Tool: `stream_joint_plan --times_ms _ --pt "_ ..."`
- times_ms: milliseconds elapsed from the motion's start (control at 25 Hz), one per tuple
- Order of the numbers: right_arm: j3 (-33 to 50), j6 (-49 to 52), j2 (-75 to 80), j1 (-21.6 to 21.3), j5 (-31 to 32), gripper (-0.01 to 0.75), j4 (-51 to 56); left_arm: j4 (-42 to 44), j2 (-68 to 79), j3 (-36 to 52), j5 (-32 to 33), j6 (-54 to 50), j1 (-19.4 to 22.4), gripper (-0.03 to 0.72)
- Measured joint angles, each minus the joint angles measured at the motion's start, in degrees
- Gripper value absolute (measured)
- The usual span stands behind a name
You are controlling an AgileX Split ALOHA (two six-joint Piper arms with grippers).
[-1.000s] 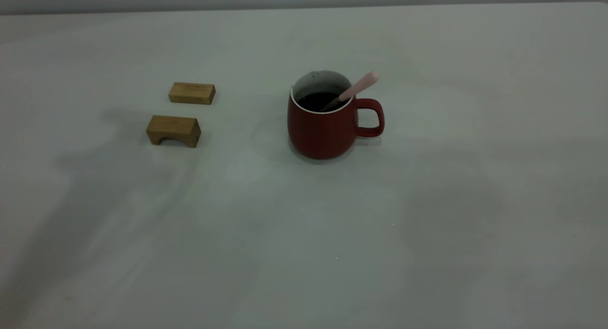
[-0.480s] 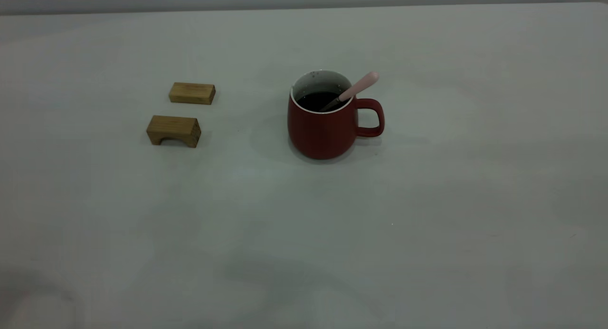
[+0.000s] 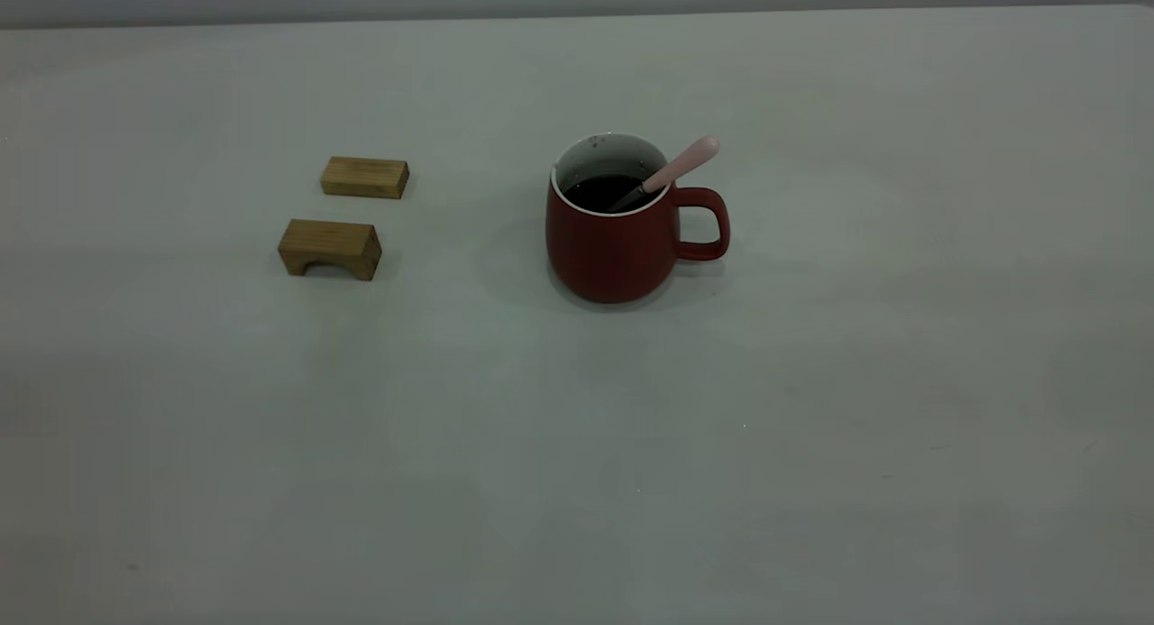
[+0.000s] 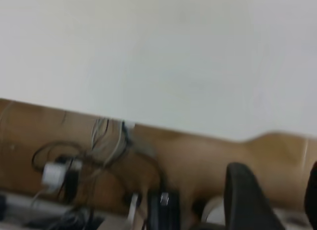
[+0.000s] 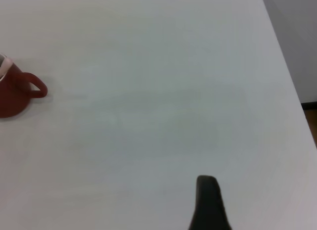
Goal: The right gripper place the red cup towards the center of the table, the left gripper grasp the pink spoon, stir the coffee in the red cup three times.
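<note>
The red cup [image 3: 613, 251] stands upright near the middle of the table [image 3: 577, 445], handle to the right, with dark coffee [image 3: 597, 192] inside. The pink spoon [image 3: 682, 165] leans in the cup, handle over the rim above the cup's handle. No arm shows in the exterior view. My left gripper [image 4: 277, 193] is open and empty, off past the table's edge above the floor. My right gripper [image 5: 208, 203] hovers over bare table far from the cup [image 5: 12, 97], which sits at the edge of the right wrist view.
Two tan wooden blocks lie left of the cup: a flat one [image 3: 364, 177] and an arched one [image 3: 329, 248]. Cables and a plug [image 4: 57, 173] lie on the brown floor below the table's edge. The table's side edge [image 5: 292, 81] runs near the right gripper.
Broad shadows that lay across the near part of the table have faded away. The cup, spoon and blocks have not moved.
</note>
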Motion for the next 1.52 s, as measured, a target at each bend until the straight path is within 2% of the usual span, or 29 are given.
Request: stream_joint_plan --times_ms 400,720,1520 --pt "0.0 0.0 0.0 0.0 0.0 0.591 0.0 -0.3 -14.4 0.2 0.5 1.4 1.1 0.369" --pt "0.0 0.0 0.0 0.0 0.0 0.591 0.0 -1.6 -18.0 0.2 0.8 2.8 -2.6 0.369" --pt "0.0 0.0 0.0 0.0 0.0 0.591 0.0 -1.6 -21.8 0.2 1.0 2.9 -2.6 0.369"
